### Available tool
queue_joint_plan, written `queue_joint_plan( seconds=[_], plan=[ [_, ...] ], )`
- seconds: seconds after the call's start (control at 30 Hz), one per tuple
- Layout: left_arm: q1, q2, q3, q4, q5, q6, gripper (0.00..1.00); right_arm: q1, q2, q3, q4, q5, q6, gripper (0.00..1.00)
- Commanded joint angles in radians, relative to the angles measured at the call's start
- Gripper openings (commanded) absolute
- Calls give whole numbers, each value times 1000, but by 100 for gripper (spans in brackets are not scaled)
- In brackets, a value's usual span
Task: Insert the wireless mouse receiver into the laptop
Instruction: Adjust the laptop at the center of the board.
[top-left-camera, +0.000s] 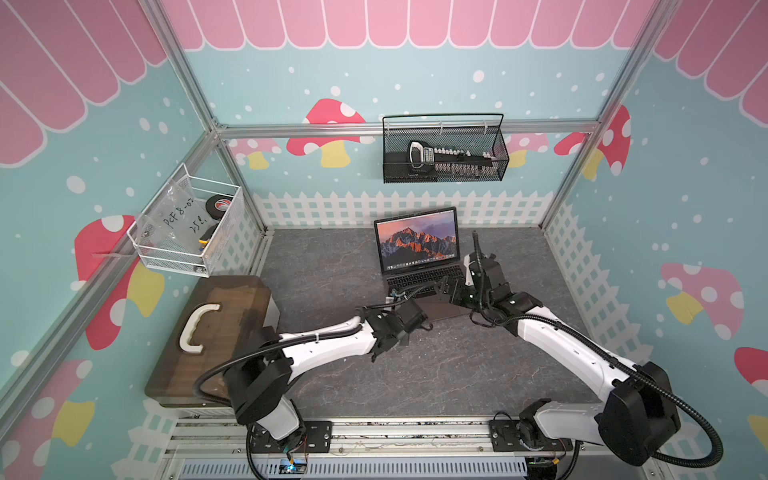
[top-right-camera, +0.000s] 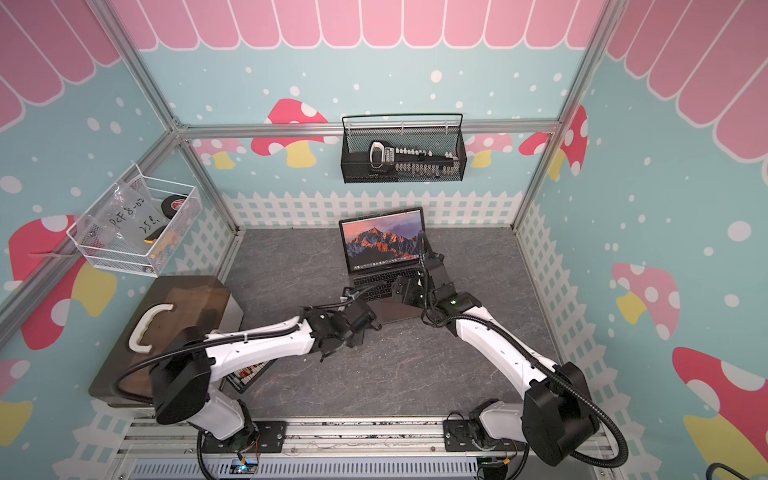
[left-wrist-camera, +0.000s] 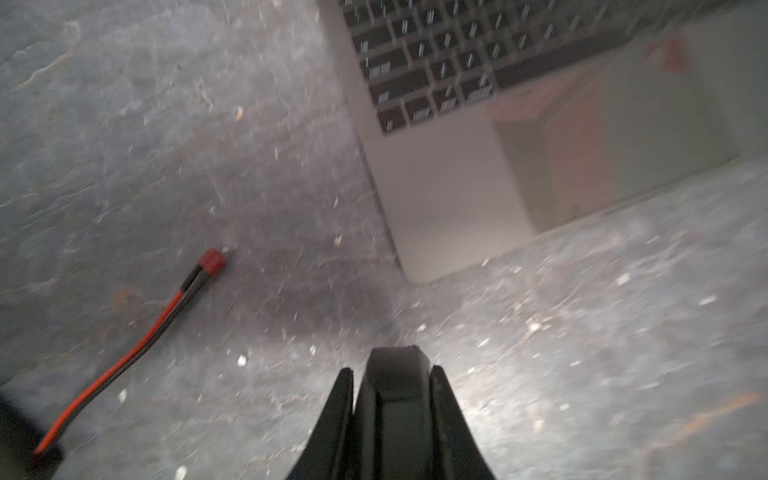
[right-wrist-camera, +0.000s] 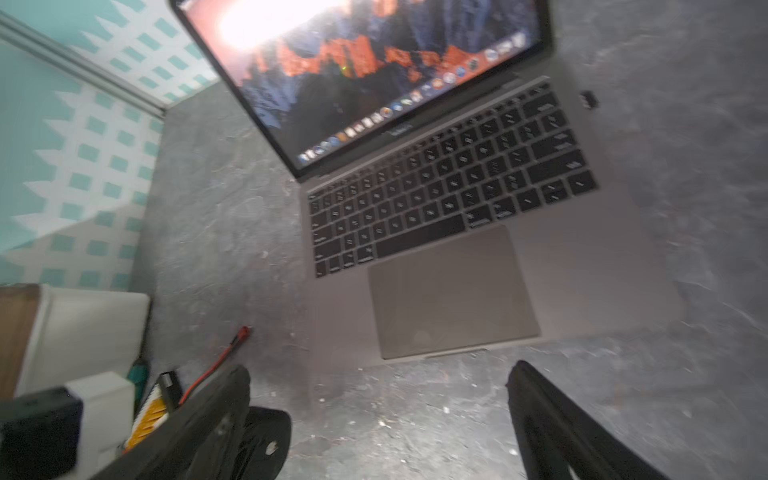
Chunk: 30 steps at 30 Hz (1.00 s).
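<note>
Grey metal laptop (right-wrist-camera: 453, 291), black receiver stub (right-wrist-camera: 589, 99) at its edge.
Released right tool (right-wrist-camera: 380, 372); left tool (left-wrist-camera: 392, 370) clenches black wedge (left-wrist-camera: 395, 399).

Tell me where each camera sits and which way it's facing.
Both top views: high over the front edge, looking down and back at the table, the laptop, left arm and right arm.
Left wrist: on the left arm, facing the laptop's near corner and a red-tipped plug; the left gripper, jaws clamped on a black object.
Right wrist: on the right arm, facing the screen and keyboard; the right gripper, jaws open, and the left arm show.
Shared: both wrist views show trackpad and plug.
</note>
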Motion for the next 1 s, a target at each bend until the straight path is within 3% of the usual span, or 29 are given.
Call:
queue_joint_plan(
  seconds=[0.0,0.23,0.47,0.67,0.97],
  plan=[
    [-48,59,57,-157,-169,-32,0,-70,-55,-48,-34,73,5,99],
    [-105,261,162,-259,-263,-95,4,-231,-81,-115,-14,61,-125,99],
    [-124,340,231,-281,-255,-73,15,-390,187,-28,-8,-150,-365,98],
    [-128,396,298,-310,-246,-54,15,-413,405,69,4,-376,-476,95],
    [-137,436,361,-323,-187,5,22,-392,524,110,5,-419,-479,90]
  ],
)
